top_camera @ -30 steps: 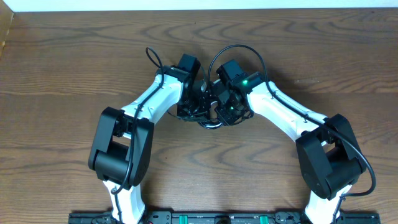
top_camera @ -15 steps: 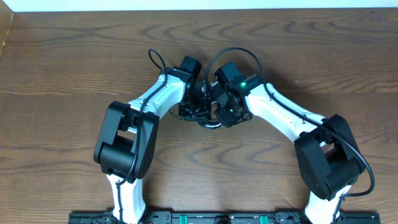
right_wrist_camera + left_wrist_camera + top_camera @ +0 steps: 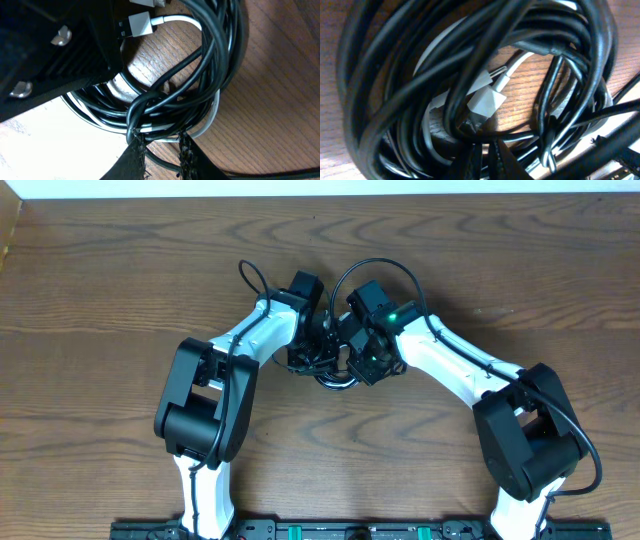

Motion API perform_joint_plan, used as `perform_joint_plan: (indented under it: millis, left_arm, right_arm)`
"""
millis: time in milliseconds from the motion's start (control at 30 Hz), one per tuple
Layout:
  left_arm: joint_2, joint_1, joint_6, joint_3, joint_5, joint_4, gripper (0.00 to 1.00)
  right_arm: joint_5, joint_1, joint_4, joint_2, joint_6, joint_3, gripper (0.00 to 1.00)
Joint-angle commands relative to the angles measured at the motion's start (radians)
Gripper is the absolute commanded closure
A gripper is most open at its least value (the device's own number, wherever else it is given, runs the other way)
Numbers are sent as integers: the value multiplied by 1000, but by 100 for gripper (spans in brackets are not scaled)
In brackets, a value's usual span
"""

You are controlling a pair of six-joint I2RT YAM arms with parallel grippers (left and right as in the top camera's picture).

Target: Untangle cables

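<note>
Black cables (image 3: 385, 100), thin rubber-sheathed cords wound into one round coil, sit mid-desk, slightly toward the far edge and well off every corner, squeezed between both wrists. White cable (image 3: 172, 20), a slim cord with a flat metal-tipped plug, threads through the same coil.

Changed over the last second:
- left arm (image 3: 215, 390): elbow and big black shoulder block have swung in toward the centre line; wrist has stayed on the coil.
- left gripper (image 3: 485, 162) has tightened. Fingers nearly together, pinching black strands at the coil's near side.
- right arm (image 3: 470, 370): essentially no shift.
- coil: same spot on the brown wooden desk (image 3: 120, 290), same shape, no loop drawn out.

Read: left side is re-posing and firming its hold, not pulling yet. Untangling looks barely started, with nothing separated.

Right gripper (image 3: 160, 150): narrow gap, fingertips straddling a knot of black and white strands. Cannot tell whether it actually clamps them.

Counts:
- arms 2, grippers 2
- coils 1
- white plugs: 1 clearly seen from the right wrist, plus a pale block in the coil's middle from the left wrist that could be a second
- white cords: at least 1, several pale loops, likely the same cord
- black cords: many loops, separate cords not countable

Risk, as judged: pulling apart now may cinch the knot.
</note>
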Motion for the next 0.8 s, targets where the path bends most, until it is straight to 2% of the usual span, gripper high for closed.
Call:
perform_joint_plan:
  millis: [0, 100, 233, 267, 300, 333, 367, 400, 500, 633, 733, 767]
  left_arm:
    - [28, 12, -56, -4, -70, 18, 88]
    - [28, 34, -55, -4, -69, 40, 92]
    - [28, 54, -54, -4, -69, 91, 93]
    - [28, 56, -54, -4, -69, 112, 93]
    - [28, 56, -54, -4, -69, 130, 93]
    - [28, 56, -54, -4, -69, 152, 93]
    - [28, 56, -54, -4, -69, 173, 93]
    - [28, 56, -55, -4, -69, 187, 93]
    - [28, 56, -49, -4, -53, 208, 93]
    - [28, 56, -30, -4, -51, 174, 92]
    - [28, 56, -13, -4, -51, 133, 93]
    - [28, 56, -13, -4, -51, 118, 92]
  right_arm:
    - [-52, 20, 10, -10, -39, -13, 76]
    - [-50, 18, 24, -10, -40, -13, 71]
    - [-46, -2, 40, -10, -20, -11, 69]
    - [-50, -9, 43, -10, -13, -10, 66]
    - [-50, -14, 47, -10, -5, -9, 58]
    - [-51, -21, 53, -10, 3, -7, 32]
    - [-52, -27, 63, -10, 12, -7, 24]
    - [-52, -33, 74, -10, 19, -6, 22]
    - [-51, -48, 114, -10, 20, -6, 25]
    - [-51, -55, 163, -10, -60, -6, 36]
    - [-51, -53, 191, -10, -150, -6, 55]
    - [-51, -51, 197, -10, -152, -6, 67]
